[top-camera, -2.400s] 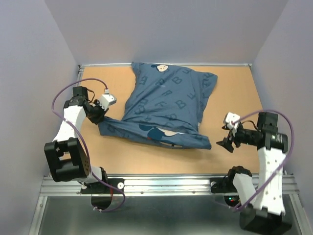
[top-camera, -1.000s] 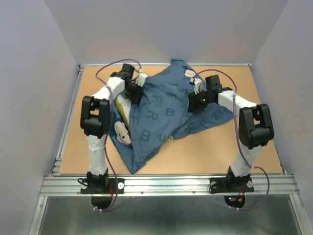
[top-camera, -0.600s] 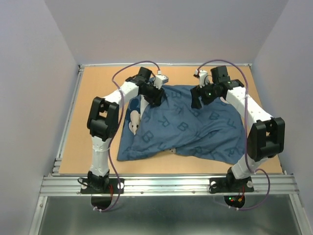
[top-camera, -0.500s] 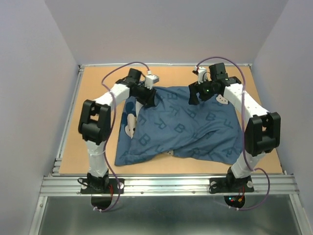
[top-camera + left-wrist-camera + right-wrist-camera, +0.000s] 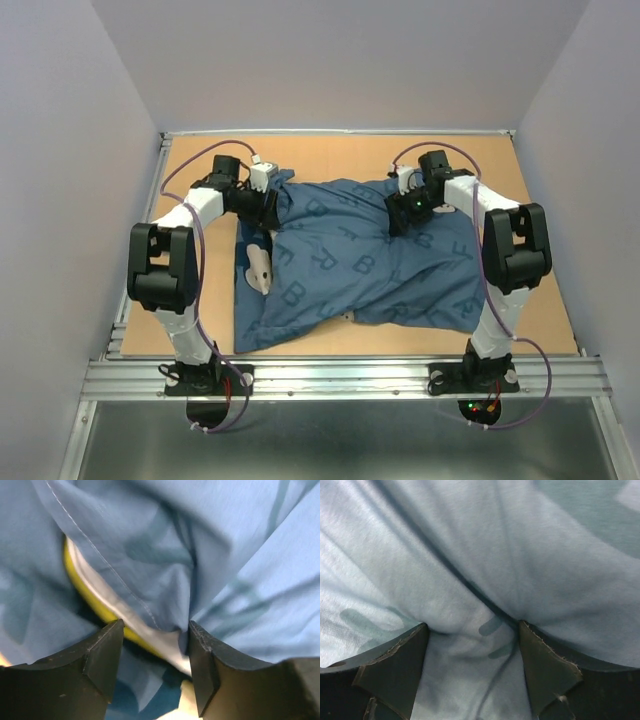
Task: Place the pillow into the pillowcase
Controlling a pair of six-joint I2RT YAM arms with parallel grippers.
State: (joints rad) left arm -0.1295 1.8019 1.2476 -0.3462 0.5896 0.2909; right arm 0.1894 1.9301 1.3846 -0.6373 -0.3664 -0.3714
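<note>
Left gripper (image 5: 155,630), parted, straddles a fold of floppy blue letter-printed pillowcase (image 5: 360,260) and the yellow-green-edged white pillow (image 5: 107,602) at ten o'clock. Right gripper (image 5: 470,630), wide, presses cloth at one o'clock.

White-shelled, black-jointed left arm (image 5: 160,270) and right arm (image 5: 512,250) trail purple cables (image 5: 180,168); the right pincer (image 5: 472,625) has chipped black fingers (image 5: 547,662).
</note>
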